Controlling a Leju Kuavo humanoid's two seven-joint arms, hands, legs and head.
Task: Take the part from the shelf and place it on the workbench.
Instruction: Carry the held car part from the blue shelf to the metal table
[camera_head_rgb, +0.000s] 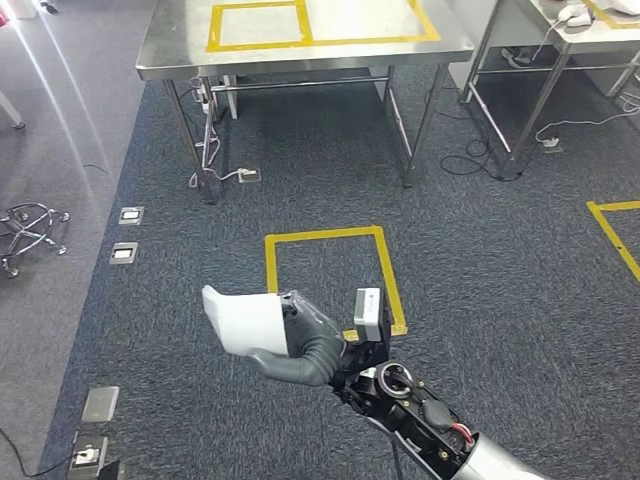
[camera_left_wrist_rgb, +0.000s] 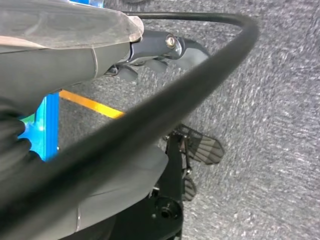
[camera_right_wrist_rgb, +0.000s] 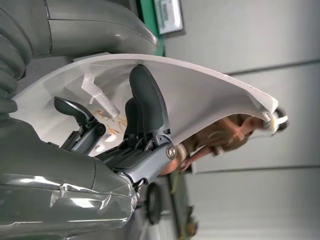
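The dark fingers (camera_right_wrist_rgb: 145, 102) of the right hand (camera_head_rgb: 306, 340) are curled over the inner face of a white, curved plastic part (camera_head_rgb: 245, 320), with the thick grey thumb on the other side, so the hand is clamped on it and carries it in the air above the dark grey carpeted floor (camera_head_rgb: 490, 290). In the right wrist view the white part (camera_right_wrist_rgb: 196, 95) arcs away past the fingers, with a small raised rib and some faint orange marks on its inner face. Taking the yellow tape square on the floor (camera_head_rgb: 332, 270) as the landmark, the part hangs just on the near side of it, over its near left corner, and the silver arm runs back from there toward the robot. On the far side of that square stands the long stainless steel table (camera_head_rgb: 302, 45), well apart from the part, its top marked with yellow tape rectangles. The left hand (camera_left_wrist_rgb: 151, 52) hangs low over the carpet with its dark fingers (camera_left_wrist_rgb: 130, 71) stretched out forward and nothing held between them; a thick black cable (camera_left_wrist_rgb: 188, 95) crosses in front of it.
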